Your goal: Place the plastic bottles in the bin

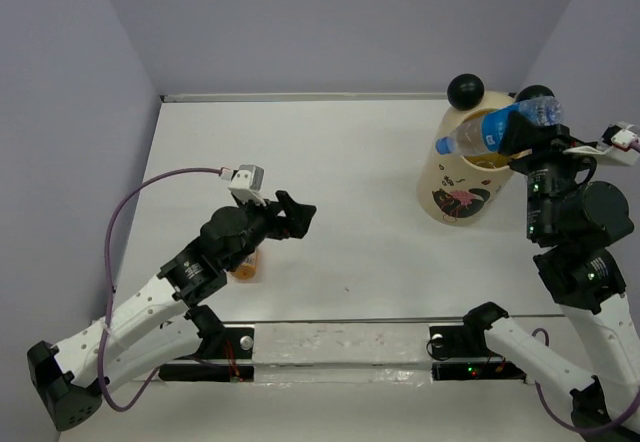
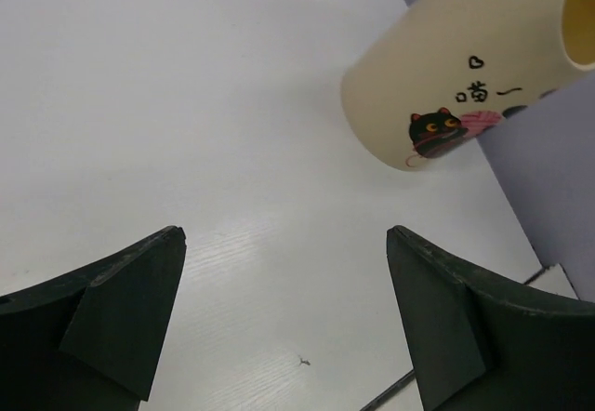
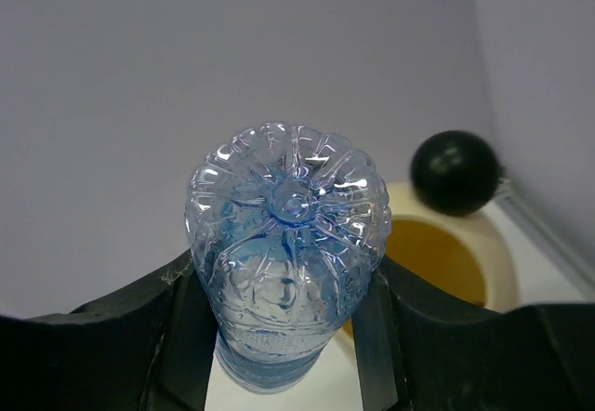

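Note:
A clear plastic bottle (image 1: 478,134) with a blue label lies tilted over the rim of the cream bin (image 1: 455,187), cap end pointing left. My right gripper (image 1: 522,140) is shut on its base end; in the right wrist view the bottle (image 3: 288,244) sits squeezed between both fingers (image 3: 177,337), above the bin's opening (image 3: 497,258). An orange bottle (image 1: 246,267) lies on the table, partly hidden under my left arm. My left gripper (image 1: 297,214) hangs open near the table's middle, with nothing between its wide-spread fingers (image 2: 125,309). The bin's printed side (image 2: 456,76) shows ahead of it.
Two black ball ears (image 1: 465,90) (image 1: 533,95) stand on the bin's rim. Grey walls close in the white table (image 1: 350,162) at the back and on both sides. A purple cable (image 1: 150,187) loops by the left arm. A clear strip (image 1: 340,347) runs along the near edge.

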Robot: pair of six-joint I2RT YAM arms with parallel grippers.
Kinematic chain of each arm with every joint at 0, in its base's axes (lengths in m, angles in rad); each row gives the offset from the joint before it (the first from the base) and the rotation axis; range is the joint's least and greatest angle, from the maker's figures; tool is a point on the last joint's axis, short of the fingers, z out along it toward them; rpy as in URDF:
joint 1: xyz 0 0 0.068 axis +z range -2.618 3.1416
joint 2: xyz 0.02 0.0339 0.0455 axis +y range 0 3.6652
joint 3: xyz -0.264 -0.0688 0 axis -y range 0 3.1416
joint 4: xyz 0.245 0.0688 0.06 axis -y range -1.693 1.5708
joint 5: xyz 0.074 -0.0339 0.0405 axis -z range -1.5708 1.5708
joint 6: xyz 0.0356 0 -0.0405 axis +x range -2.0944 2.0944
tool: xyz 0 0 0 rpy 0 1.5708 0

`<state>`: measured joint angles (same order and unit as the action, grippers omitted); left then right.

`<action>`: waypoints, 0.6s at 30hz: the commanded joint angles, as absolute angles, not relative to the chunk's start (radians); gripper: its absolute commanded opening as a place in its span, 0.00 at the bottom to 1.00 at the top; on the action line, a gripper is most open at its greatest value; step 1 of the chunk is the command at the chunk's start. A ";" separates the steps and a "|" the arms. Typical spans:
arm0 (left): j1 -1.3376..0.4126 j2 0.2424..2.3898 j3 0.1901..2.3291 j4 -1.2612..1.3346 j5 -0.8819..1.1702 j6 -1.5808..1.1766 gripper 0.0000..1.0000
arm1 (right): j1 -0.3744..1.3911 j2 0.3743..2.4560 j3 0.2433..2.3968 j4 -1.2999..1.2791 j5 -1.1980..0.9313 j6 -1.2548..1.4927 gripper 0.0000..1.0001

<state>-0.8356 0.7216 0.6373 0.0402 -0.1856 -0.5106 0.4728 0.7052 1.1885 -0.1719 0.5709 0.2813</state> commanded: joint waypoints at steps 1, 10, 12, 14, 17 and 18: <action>-0.836 0.677 0.692 -0.250 -0.431 -0.629 0.99 | 0.477 0.750 1.197 -0.151 0.862 0.072 0.27; -0.838 0.652 0.703 -0.621 -0.747 -0.981 0.99 | 0.477 0.818 1.085 0.254 1.015 -0.221 0.27; -0.838 0.653 0.695 -0.664 -0.814 -1.035 0.99 | 0.477 0.839 1.066 0.308 1.006 -0.232 0.27; -0.838 0.663 0.695 -0.679 -0.831 -1.070 0.99 | 0.477 0.856 1.048 0.331 0.999 -0.236 0.27; -0.838 0.683 0.667 -0.689 -0.857 -1.106 0.99 | 0.477 0.890 1.014 0.357 0.986 -0.213 0.28; -0.838 0.690 0.648 -0.687 -0.857 -1.127 0.99 | 0.477 0.897 1.005 0.357 0.983 -0.203 0.31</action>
<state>-0.8360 0.6704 0.6689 -0.6369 -0.7307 -1.0016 0.4728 0.8825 1.0309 0.2245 0.9623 -0.1909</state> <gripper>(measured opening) 0.989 0.558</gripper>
